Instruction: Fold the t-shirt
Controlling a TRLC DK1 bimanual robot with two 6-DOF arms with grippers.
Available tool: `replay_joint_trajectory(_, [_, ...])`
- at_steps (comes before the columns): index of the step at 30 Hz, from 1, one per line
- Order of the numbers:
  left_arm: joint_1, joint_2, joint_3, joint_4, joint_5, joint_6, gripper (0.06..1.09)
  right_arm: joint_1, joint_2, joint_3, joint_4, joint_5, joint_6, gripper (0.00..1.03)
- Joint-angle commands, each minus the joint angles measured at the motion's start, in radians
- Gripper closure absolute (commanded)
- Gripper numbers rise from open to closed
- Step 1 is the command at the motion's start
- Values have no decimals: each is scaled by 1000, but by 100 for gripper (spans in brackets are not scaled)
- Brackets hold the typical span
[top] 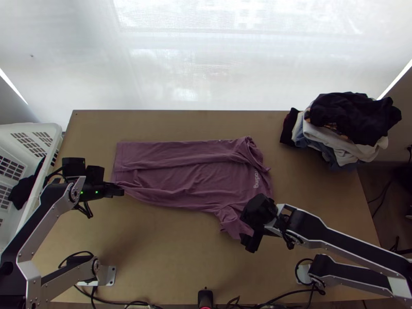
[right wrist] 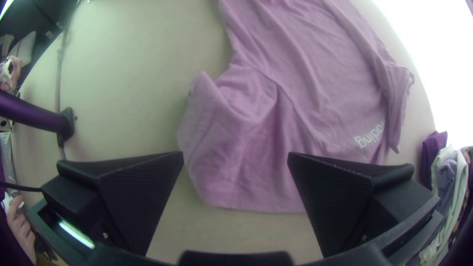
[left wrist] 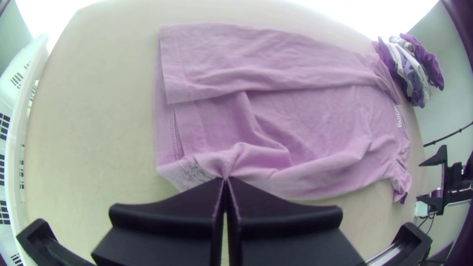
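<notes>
We see the purple t-shirt on the bench, its far side folded lengthwise over the body. The left gripper has its fingers pressed together on the cloth close to the hem's near corner. At the near sleeve, the right gripper's fingers are spread wide, probably just above the fabric, as far as we can judge.

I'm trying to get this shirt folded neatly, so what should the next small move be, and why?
Probably lower the right hand and close it on the near sleeve. It hangs open over that sleeve, while the left hand pinches the near side by the hem. The far side lies folded over, so the near one seems next.
</notes>
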Motion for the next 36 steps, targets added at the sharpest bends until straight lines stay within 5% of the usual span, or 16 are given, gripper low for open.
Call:
replay_joint_trajectory(1, [14, 29, 24, 18, -3, -22, 105, 82, 60, -17, 9, -19, 42, 5])
replay_joint_trajectory(21, [11, 376, 218, 119, -4, -36, 105, 75, 226, 14, 114, -18, 125, 5])
replay_joint_trajectory(23, [14, 397, 224, 119, -4, -42, 93, 70, 226, 14, 114, -16, 125, 5])
replay_joint_trajectory(27, [25, 391, 222, 118, -4, -34, 36, 63, 229, 17, 114, -16, 125, 5])
replay_joint_trajectory(29, [35, 370, 222, 115, -4, -30, 16, 59, 233, 17, 114, -16, 128, 5])
replay_joint_trajectory(36, [90, 298, 251, 24, 2, 13, 13, 58, 238, 17, 114, -16, 130, 5])
